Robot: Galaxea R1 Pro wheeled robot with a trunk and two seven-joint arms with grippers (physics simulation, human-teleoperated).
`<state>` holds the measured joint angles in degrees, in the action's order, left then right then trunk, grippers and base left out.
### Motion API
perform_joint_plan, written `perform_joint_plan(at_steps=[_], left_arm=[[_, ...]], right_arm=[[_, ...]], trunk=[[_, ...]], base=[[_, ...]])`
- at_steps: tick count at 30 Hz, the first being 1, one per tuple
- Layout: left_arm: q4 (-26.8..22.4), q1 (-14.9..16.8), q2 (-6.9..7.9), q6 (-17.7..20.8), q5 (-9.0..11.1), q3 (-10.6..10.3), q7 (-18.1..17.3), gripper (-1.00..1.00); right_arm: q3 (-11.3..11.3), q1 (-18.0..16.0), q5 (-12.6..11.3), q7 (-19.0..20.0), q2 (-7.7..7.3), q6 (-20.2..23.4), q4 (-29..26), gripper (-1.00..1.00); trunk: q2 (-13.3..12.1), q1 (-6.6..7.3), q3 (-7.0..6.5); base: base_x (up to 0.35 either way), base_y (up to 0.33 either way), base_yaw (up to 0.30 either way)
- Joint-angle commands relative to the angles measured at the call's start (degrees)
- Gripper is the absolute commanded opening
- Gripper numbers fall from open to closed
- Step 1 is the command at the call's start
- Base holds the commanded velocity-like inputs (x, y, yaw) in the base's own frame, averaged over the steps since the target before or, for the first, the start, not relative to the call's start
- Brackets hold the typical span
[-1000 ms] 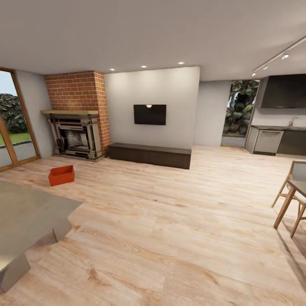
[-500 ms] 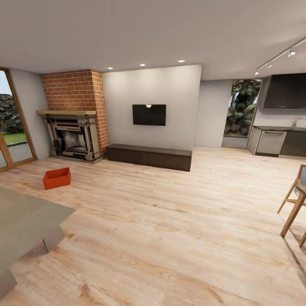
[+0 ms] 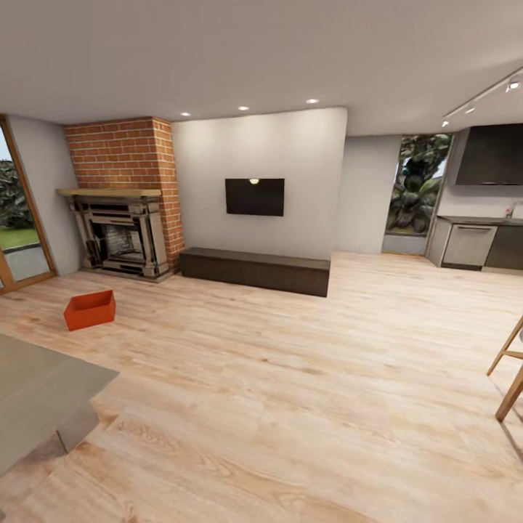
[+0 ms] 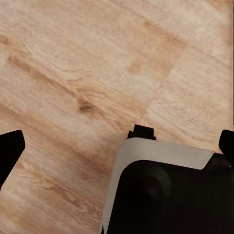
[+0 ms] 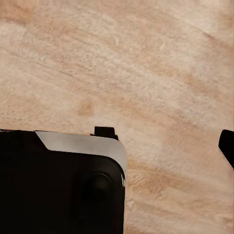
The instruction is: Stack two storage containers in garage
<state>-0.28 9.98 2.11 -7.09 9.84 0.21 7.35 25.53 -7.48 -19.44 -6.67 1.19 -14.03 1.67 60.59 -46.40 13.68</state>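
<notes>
Sitting on wood floor [image 3: 305,392] near fireplace [image 3: 120,236]: storage container [image 3: 89,310]

Left hand [image 4: 117,148] and right hand [image 5: 165,141] both spread wide, holding nothing

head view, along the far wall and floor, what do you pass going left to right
glass door → fireplace → bench → window with plants → kitchen cabinets → chair leg. The red container sits on the floor in front of the fireplace.
</notes>
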Motion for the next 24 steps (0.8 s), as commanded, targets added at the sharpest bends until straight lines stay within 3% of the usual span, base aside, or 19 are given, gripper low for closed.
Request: perform_joint_plan(at_steps=[1, 24], left_arm=[[0.0, 0.0, 0.0, -0.2, 0.4, 0.0, 0.0, 1.0], [0.1, 0.0, 0.0, -0.2, 0.4, 0.0, 0.0, 1.0]], right_arm=[[0.5, -0.1, -0.4, -0.1, 0.04, -0.3, 0.2, 1.0], [0.5, -0.1, -0.4, -0.1, 0.04, -0.3, 0.2, 1.0]], trunk=[[0.0, -0.04, 0.07], [0.0, -0.04, 0.07]], base=[[0.318, 0.0, 0.0], [0.318, 0.0, 0.0]])
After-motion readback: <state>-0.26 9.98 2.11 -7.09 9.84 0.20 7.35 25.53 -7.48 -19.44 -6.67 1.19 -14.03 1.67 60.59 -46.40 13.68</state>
